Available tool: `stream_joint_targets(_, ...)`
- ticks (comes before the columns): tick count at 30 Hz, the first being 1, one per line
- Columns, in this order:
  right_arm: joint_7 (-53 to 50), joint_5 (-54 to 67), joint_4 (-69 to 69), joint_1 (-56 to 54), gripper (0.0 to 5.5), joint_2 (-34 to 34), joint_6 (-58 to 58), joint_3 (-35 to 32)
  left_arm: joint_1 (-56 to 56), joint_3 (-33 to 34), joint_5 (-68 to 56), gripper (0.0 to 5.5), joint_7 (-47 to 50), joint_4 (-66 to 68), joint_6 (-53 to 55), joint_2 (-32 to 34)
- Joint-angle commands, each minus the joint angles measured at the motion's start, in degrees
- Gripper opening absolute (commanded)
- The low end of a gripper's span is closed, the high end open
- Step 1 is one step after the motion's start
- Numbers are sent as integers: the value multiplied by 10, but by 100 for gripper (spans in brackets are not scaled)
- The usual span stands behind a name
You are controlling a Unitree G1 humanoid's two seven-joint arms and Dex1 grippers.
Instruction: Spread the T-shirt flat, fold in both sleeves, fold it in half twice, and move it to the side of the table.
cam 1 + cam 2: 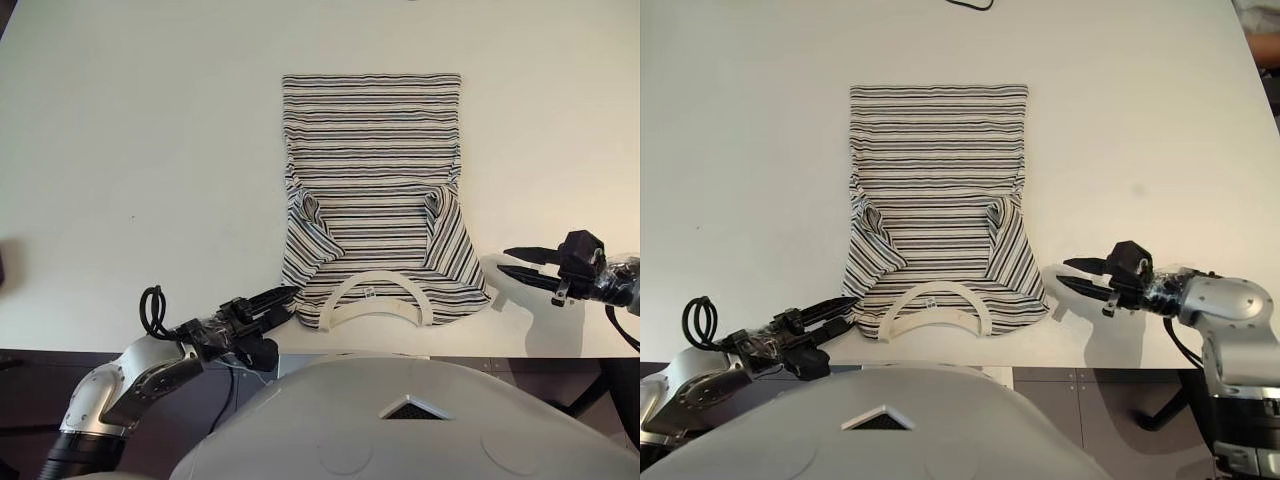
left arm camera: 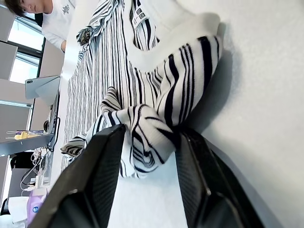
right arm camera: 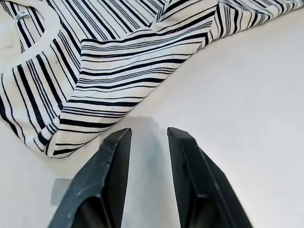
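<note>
Cloth fills my left end effector (image 1: 281, 296): its two dark fingers (image 2: 102, 171) stand narrow on either side of a bunched fold of the striped T-shirt (image 1: 372, 170), and the fabric touches both of them, as they close on the shirt there. That fold is the shoulder corner on my left side, and it rises a little off the white bench (image 1: 120, 150) where my fingers are closing round it, close to the near edge. The T-shirt lies roughly midway between the left and right edges of the bench, with its white collar (image 1: 380, 285) toward the near edge and its straight hem toward the far edge. Both sleeves are turned in over the body, the left one (image 1: 312, 235) and the right one (image 1: 450, 240) each lying as a slanted flap on top of the stripes, so the outline is narrow at the far end and flares out toward the shoulders. My right end effector (image 1: 512, 262) is low over the bench near the near edge, just beside the shirt's other shoulder corner but apart from it, with bare bench between. Its fingers (image 3: 111, 166) are partly open, pointing toward that corner and gripping nothing.
</note>
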Motion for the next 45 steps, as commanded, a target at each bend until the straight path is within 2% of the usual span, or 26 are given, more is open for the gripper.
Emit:
stream_joint_targets(1, 9, -38, 23, -8, 140, -20, -55, 9, -5, -15, 10, 185, -15, 12, 15, 14)
stream_joint_targets(2, 11, -49, 30, -6, 140, -23, -76, 10, -5, -17, 6, 185, -19, 14, 20, 16)
stream_joint_targets(9, 19, -112, 49, 15, 142, -33, -233, 33, -9, -35, -76, 81, -57, 21, 52, 30)
stream_joint_targets(14, 2, -144, 48, 7, 142, -39, -367, 36, -7, -52, -99, 28, -74, 20, 60, 35)
stream_joint_targets(15, -1, -151, 53, 3, 158, -41, -402, 38, -7, -56, -100, 16, -75, 20, 62, 34)
stream_joint_targets(21, -67, -249, 163, -40, 248, -55, -639, 47, -4, -70, -102, 10, -74, 21, 69, 33)
stream_joint_targets(26, -135, -333, 244, -58, 253, -54, -770, 71, -8, -73, -108, 10, -75, 26, 67, 40)
stream_joint_targets(33, -218, -393, 267, -70, 253, -32, -779, 116, -12, -74, -112, 10, -76, 32, 62, 50)
stream_joint_targets(43, -290, -422, 249, -69, 253, -42, -752, 167, -18, -72, -120, 10, -74, 38, 51, 60)
stream_joint_targets(45, -294, -417, 248, -69, 221, -51, -747, 175, -19, -69, -125, 10, -74, 36, 51, 61)
